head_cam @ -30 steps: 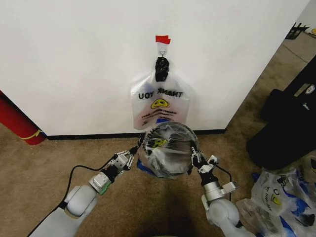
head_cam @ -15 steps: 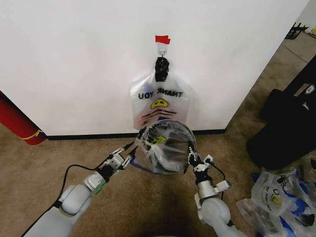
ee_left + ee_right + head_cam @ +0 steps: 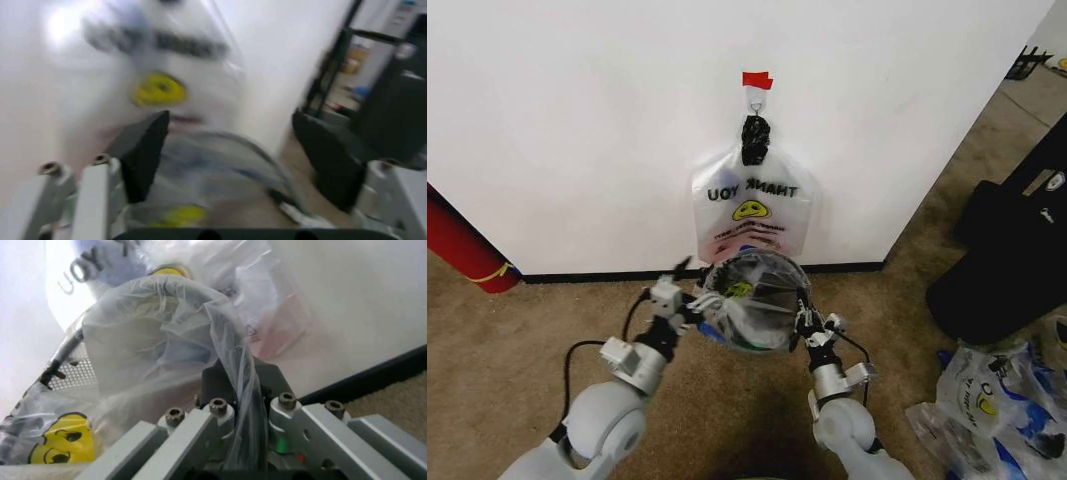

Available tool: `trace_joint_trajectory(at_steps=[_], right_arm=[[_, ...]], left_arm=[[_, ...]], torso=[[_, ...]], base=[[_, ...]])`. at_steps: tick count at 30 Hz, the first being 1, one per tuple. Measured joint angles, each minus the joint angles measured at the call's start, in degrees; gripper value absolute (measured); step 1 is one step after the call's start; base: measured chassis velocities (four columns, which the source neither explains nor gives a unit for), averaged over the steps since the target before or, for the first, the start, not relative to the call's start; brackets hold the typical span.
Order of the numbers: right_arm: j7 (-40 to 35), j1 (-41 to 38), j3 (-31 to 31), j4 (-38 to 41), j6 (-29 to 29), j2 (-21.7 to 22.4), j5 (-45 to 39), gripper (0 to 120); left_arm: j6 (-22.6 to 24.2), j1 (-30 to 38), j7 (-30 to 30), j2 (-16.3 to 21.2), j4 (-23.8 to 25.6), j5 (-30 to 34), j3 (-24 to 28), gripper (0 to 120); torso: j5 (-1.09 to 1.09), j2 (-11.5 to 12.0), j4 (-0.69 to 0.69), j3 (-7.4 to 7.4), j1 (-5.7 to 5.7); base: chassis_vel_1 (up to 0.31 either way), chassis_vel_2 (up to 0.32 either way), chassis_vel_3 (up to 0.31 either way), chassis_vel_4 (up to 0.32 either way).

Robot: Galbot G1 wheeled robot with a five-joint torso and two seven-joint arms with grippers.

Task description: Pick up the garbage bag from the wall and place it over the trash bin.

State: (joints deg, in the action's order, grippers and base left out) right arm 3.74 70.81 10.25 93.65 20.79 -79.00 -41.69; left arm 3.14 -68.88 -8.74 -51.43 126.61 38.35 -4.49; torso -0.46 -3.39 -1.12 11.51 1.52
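Observation:
The trash bin (image 3: 773,259), a round black wire-mesh basket, stands on the carpet against the wall (image 3: 577,120). The garbage bag (image 3: 747,312), thin translucent plastic with a yellow print and a blue patch low down, lies draped over the bin's rim. My right gripper (image 3: 805,322) is at the bin's right side, shut on a fold of the garbage bag (image 3: 160,325) beside the mesh (image 3: 67,372). My left gripper (image 3: 679,296) hangs at the bin's left side. In the blurred left wrist view it (image 3: 230,125) stands open with nothing between its black fingers.
A white THANK YOU bag (image 3: 750,205) with a yellow smiley hangs from a hook (image 3: 755,100) under red tape (image 3: 756,80). A red cylinder (image 3: 462,250) leans at the left. At the right are a black case (image 3: 1007,250) and loose bags (image 3: 992,400) on the floor.
Both arms have drawn in toward the bin. The left gripper has risen above the rim, and the right gripper has shifted down and left with the bag's edge.

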Motion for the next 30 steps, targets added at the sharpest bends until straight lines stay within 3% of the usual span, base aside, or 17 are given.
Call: trace_joint_trajectory(at_steps=[4, 8, 9, 12, 15, 19, 22, 30], right_arm=[[0.2, -0.7, -0.6, -0.8, 0.6, -0.6, 1.2, 0], [0.2, -0.8, -0.9, -1.0, 0.9, -0.8, 2.1, 0], [0.2, -0.8, -0.9, -1.0, 0.9, -0.8, 2.1, 0], [0.2, -0.4, -0.7, -0.5, 1.1, -0.8, 2.9, 0], [0.2, -0.1, -0.5, 0.0, 1.4, -0.8, 3.3, 0], [0.1, 0.1, -0.4, 0.1, 1.4, -0.8, 3.8, 0], [-0.2, 0.1, -0.6, 0.4, 1.2, -0.1, 4.7, 0], [-2.0, 0.0, -1.2, 3.1, -0.6, 2.4, 7.2, 0]], left_arm=[[6.0, 3.6, -3.5, 1.8, 0.0, 3.0, 3.8, 54], [16.2, 11.4, -14.7, 2.3, 0.2, 9.0, 8.7, 36], [16.2, 11.4, -14.7, 2.3, 0.2, 9.0, 8.7, 36], [23.4, 16.3, -22.9, 1.1, 0.4, 13.9, 11.6, 24], [28.8, 17.8, -29.5, -1.4, 0.3, 14.8, 13.1, 12], [31.1, 16.9, -33.2, -5.4, -0.6, 12.0, 13.5, 0], [32.2, 15.5, -34.4, -8.8, -1.8, 7.5, 13.2, 0], [33.7, 15.0, -34.4, -10.0, -1.9, 3.4, 13.3, 0]], torso=[[0.00, 0.0, 0.04, 0.00, 0.00], [0.00, 0.0, 0.01, 0.00, 0.00], [0.00, 0.0, 0.01, 0.00, 0.00], [0.01, 0.0, 0.00, 0.01, 0.00], [0.01, 0.0, 0.01, 0.01, 0.00], [0.01, 0.0, 0.02, 0.01, 0.00], [0.01, 0.0, 0.02, 0.01, 0.00], [0.01, 0.0, 0.02, 0.00, 0.00]], base=[[0.000, 0.000, 0.000, 0.000], [0.000, 0.000, 0.000, 0.000], [0.000, 0.000, 0.000, 0.000], [0.000, 0.000, 0.000, 0.000], [0.000, 0.000, 0.000, 0.000], [0.000, 0.000, 0.000, 0.000], [0.000, 0.000, 0.000, 0.000], [0.000, 0.000, 0.000, 0.000]])
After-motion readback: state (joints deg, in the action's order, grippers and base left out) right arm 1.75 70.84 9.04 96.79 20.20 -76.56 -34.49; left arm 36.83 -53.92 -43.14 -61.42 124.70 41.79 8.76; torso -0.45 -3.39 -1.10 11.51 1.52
